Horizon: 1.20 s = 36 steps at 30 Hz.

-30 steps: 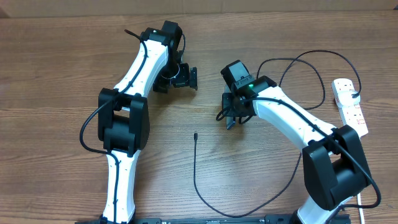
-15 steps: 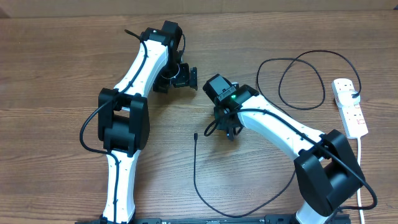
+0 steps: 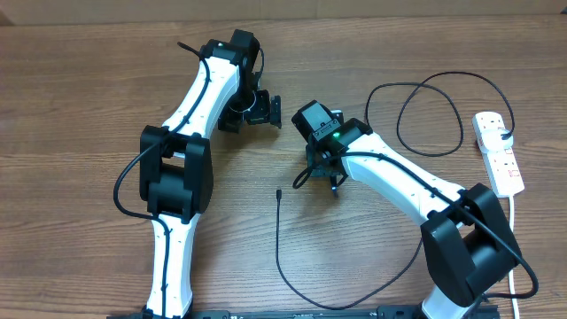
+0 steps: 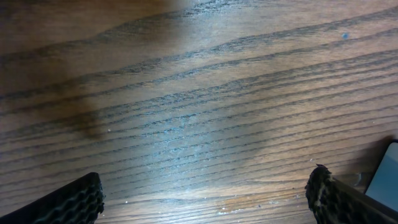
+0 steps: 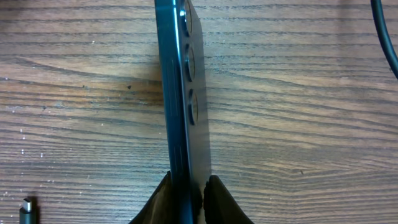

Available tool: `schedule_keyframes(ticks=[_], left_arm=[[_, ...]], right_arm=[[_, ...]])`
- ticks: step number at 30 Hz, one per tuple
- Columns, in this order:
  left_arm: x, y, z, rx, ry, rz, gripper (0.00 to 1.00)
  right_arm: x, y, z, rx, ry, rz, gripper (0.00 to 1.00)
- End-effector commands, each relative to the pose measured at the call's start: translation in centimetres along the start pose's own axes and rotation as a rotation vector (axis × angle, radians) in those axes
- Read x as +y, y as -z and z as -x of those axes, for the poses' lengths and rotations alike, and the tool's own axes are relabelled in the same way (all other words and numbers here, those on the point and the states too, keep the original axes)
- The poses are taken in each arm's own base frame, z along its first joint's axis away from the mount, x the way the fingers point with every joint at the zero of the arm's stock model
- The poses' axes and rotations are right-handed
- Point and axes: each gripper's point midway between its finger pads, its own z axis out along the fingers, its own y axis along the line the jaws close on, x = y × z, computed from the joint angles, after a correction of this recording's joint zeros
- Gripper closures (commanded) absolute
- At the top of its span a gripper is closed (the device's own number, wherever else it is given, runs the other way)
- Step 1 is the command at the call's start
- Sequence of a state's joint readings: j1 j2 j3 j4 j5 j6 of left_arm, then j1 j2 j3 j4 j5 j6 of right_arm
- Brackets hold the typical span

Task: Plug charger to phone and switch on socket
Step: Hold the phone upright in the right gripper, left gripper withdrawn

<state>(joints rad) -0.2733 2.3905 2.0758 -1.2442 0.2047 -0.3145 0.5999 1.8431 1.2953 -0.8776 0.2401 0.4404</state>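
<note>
On bare wood-grain table (image 3: 71, 71): white socket (image 3: 499, 152); looped just left of socket, black charger (image 3: 276, 235); well left of socket, connector tip (image 3: 278, 192).

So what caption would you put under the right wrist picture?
Right claw pinches the phone on edge, lenses showing; charger tip lies on the wooden table at lower left.
</note>
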Motion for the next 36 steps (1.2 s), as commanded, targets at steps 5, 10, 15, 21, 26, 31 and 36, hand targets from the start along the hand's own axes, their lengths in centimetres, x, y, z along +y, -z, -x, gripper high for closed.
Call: schedule_keyframes(ticks=[5, 10, 15, 21, 26, 31, 36], left_arm=[[0.0, 0.0, 0.1, -0.005, 0.004, 0.004, 0.01], [0.0, 0.0, 0.1, -0.005, 0.004, 0.004, 0.00], [0.0, 0.0, 0.1, -0.005, 0.004, 0.004, 0.00], [0.0, 0.0, 0.1, -0.005, 0.004, 0.004, 0.00], [0.0, 0.0, 0.1, -0.005, 0.004, 0.004, 0.00], [0.0, 0.0, 0.1, -0.005, 0.004, 0.004, 0.00], [0.0, 0.0, 0.1, -0.005, 0.004, 0.004, 0.00]], right_arm=[[-1.9, -0.5, 0.5, 0.003, -0.004, -0.035, 0.85], [-2.2, -0.5, 0.6, 0.008, 0.032, -0.034, 0.79], [-1.4, -0.6, 0.5, 0.015, 0.028, 0.006, 0.79], [-1.4, -0.6, 0.6, 0.013, 0.027, 0.009, 0.83], [-1.4, -0.6, 0.5, 0.013, 0.025, 0.009, 0.87], [-0.8, -0.6, 1.7, -0.034, 0.023, 0.031, 0.82], [-0.5, -0.8, 2.2, -0.055, 0.018, 0.038, 0.77]])
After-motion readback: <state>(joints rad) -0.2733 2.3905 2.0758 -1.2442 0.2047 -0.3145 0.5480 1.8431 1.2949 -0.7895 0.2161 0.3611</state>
